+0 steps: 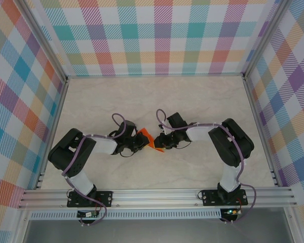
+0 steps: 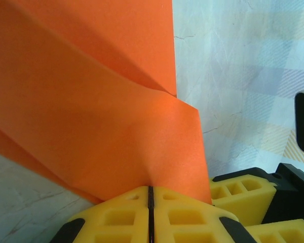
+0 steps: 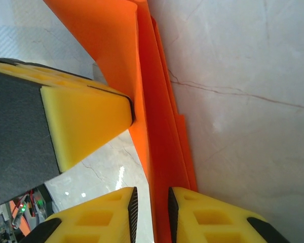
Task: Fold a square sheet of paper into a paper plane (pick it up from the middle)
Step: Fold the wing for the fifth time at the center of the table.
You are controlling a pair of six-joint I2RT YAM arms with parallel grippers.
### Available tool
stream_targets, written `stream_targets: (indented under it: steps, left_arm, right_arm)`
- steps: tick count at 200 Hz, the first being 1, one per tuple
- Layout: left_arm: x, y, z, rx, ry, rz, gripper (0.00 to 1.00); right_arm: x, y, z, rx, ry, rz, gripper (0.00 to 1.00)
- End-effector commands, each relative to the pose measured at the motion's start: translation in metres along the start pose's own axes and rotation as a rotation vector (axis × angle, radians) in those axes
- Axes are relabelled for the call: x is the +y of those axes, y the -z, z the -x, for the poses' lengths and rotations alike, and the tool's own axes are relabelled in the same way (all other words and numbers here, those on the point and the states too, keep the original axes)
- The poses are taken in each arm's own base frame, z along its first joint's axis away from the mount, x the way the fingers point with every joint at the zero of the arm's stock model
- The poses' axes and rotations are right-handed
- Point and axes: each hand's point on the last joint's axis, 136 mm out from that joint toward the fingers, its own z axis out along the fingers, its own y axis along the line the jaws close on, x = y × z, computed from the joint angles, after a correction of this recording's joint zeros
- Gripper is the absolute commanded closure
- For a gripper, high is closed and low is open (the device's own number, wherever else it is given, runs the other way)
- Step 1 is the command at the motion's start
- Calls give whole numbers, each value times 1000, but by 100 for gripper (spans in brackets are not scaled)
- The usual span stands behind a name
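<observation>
Between the two arms, over the middle of the marbled surface [image 1: 202, 101], we find the paper plane [image 2: 91, 116], a bright orange, part-folded dart held on edge rather than lying flat. Our left tool [image 2: 150, 215] is clenched on it. Its yellow pads [image 2: 116, 220] meet in a tight seam, and the paper rises straight out of that seam, buckling a little just above the pinch. We judge this grip to be the anchor, pressing the stacked layers together so the creases do not spring apart.

Our right tool [image 3: 152, 212] straddles the layered edge of the same plane, but its own pads stand apart with a gap wider than the paper, so it is released rather than pinching. That would suit a regrip along the fold, with one side holding while the other is free to shift. On the paper the two tools sit just beside each other. Whether the plane's lower edge rests on the surface we cannot tell.
</observation>
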Motion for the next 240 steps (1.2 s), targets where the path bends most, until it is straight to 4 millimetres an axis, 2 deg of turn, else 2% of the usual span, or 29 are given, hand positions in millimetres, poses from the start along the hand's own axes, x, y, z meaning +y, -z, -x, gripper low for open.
stream_targets:
  steps: [1, 57, 102, 128, 180, 240]
  left_arm:
    - [13, -3, -6, 8, 11, 55, 91]
    - [15, -3, -7, 8, 14, 61, 92]
    - [14, -2, -6, 6, 7, 58, 92]
    - [8, -2, -5, 9, -3, 44, 92]
    - [-20, 3, -6, 24, -49, -75, 89]
    - [-17, -1, -8, 36, -43, -72, 89]
  right_arm:
    - [2, 11, -5, 17, 26, -29, 75]
    - [4, 15, -15, 27, 19, -19, 80]
    - [-14, 4, -24, 67, -22, -49, 88]
    - [-18, 1, -26, 74, -32, -48, 90]
    - [-24, -4, -29, 90, -46, -55, 91]
    - [-29, -6, -31, 97, -56, -77, 89]
